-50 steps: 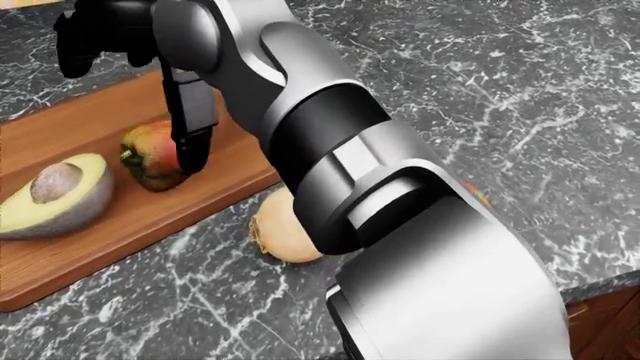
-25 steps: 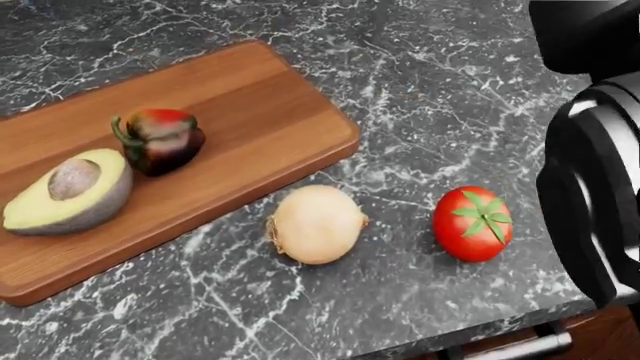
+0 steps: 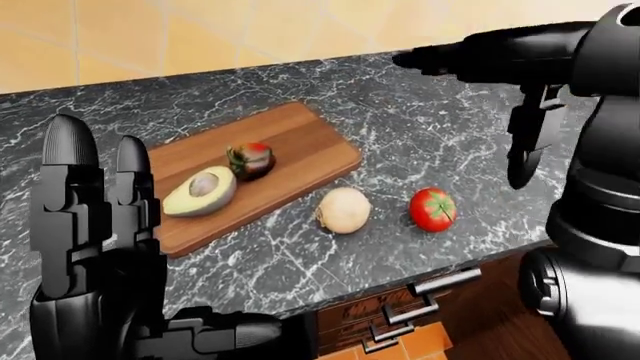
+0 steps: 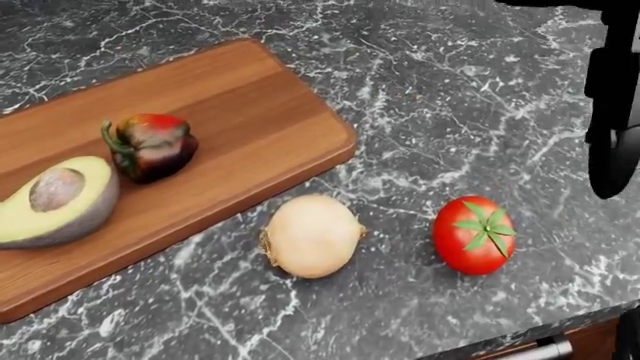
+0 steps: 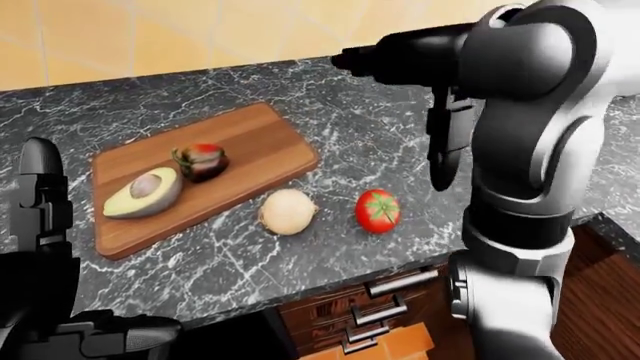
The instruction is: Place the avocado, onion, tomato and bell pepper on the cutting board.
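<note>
Tomato (image 4: 473,234) untouched; right robot hand (image 5: 415,56) raised, fingers spread.

Smooth banded wood cutting board (image 4: 250,112), dark veined polished stone counter (image 4: 450,90), glossy tomato (image 4: 472,234), papery matt onion (image 4: 312,235), shiny bell pepper (image 4: 150,146), black matt plastic left hand (image 3: 95,247).

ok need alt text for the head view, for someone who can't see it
A halved avocado and a dark bell pepper lie on a wooden cutting board at left, on a dark marble counter. An onion and a tomato sit on the counter beside the board, and a black robot finger hangs at the right edge.
</note>
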Controlling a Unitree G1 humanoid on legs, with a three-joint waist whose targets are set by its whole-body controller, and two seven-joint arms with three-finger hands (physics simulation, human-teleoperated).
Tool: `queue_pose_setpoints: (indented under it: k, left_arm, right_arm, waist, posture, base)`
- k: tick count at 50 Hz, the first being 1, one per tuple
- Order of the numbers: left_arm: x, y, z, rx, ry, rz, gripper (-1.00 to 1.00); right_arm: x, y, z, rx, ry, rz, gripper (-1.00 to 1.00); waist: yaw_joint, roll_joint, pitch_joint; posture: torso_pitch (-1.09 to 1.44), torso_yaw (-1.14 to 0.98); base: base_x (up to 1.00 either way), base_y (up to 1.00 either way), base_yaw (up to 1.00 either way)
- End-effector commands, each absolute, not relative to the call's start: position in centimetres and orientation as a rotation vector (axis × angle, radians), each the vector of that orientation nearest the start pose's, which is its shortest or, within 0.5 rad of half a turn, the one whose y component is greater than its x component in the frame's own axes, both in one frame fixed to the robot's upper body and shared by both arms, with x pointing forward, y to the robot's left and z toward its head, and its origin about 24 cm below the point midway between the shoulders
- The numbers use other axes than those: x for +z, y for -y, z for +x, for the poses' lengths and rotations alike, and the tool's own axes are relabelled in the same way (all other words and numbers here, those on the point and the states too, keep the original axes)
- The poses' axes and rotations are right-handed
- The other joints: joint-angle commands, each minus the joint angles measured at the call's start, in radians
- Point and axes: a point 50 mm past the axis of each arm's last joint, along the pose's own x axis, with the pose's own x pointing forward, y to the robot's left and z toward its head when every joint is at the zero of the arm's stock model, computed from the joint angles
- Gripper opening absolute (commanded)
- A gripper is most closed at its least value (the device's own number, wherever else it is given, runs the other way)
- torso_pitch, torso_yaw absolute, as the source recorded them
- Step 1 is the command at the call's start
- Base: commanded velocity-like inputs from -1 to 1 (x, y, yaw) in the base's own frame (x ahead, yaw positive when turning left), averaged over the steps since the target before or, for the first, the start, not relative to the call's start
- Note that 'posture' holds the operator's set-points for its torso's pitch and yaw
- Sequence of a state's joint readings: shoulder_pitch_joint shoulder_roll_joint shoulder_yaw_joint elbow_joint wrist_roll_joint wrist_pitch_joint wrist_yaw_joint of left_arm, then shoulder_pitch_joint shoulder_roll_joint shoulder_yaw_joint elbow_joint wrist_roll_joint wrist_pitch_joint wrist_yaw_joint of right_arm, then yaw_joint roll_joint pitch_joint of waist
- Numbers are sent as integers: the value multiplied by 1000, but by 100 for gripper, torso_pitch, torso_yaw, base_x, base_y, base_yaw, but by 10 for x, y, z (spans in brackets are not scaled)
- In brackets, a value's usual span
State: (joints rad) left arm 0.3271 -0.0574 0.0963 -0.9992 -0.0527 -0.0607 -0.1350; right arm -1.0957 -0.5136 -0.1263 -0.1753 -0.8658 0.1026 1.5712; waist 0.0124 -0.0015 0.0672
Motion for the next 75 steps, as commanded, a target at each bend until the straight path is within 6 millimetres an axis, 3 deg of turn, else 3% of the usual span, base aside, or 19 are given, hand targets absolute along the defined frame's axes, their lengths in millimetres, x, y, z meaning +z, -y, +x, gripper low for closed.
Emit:
queue_pose_setpoints:
  k: [1,3,4,7,10,20,34,35,37,52,55,63,70,75]
  left_arm:
    - [209,-168,132,44,808,72,100]
    - [209,-168,131,45,809,72,100]
    - [209,-168,132,44,808,72,100]
    - [209,-167,132,44,808,73,100]
    - [209,-168,132,45,808,73,100]
    - [209,-167,132,43,807,73,100]
    - [208,-167,132,41,806,72,100]
    - [208,-167,132,41,805,72,100]
    - [208,-167,132,41,805,72,100]
    - [208,-167,133,41,805,73,100]
    - [208,-167,132,40,805,74,100]
    - [207,-166,132,38,805,74,100]
    - [208,-167,132,41,806,73,100]
    - [209,-168,131,45,807,72,100]
  right_arm:
    - [348,163,273,568,56,-1552,100]
    - [338,162,272,576,49,-1546,100]
    - [321,161,274,602,31,-1539,100]
    - [298,156,277,631,23,-1522,100]
    - [286,152,279,637,33,-1507,100]
    - [267,154,283,615,32,-1495,100]
    - [257,157,280,637,0,-1507,100]
    - [257,157,280,641,-2,-1502,69]
    - [255,158,281,642,-8,-1504,-100]
    - [250,162,284,623,-12,-1505,-100]
    - [264,161,286,602,16,-1515,-100]
    - [366,136,292,515,232,-1550,-100]
    - [395,101,326,528,341,-1509,-100]
    - [411,60,355,569,445,-1447,-100]
  waist:
    - [1,-3,-20]
    - [-1,-2,-20]
    - [-2,-2,-21]
    - [-5,-2,-26]
    - [-7,-2,-31]
    - [-5,0,-37]
    - [-7,-1,-45]
    - [-8,-1,-46]
    - [-8,0,-46]
    - [-9,2,-50]
    - [-10,2,-51]
    - [-14,12,-39]
    - [-19,15,-37]
    - [-19,21,-36]
  posture:
    - [0,0]
    - [0,0]
    - [0,0]
    - [0,0]
    - [0,0]
    - [0,0]
    - [0,0]
    - [0,0]
    - [0,0]
    - [0,0]
    - [0,0]
    - [0,0]
    - [0,0]
    - [0,0]
  base:
    - [0,0,0]
    - [0,0,0]
    - [0,0,0]
    - [0,0,0]
    - [0,0,0]
    - [0,0,0]
    - [0,0,0]
    - [0,0,0]
    - [0,0,0]
    - [0,0,0]
    - [0,0,0]
    - [0,0,0]
    - [0,0,0]
    - [0,0,0]
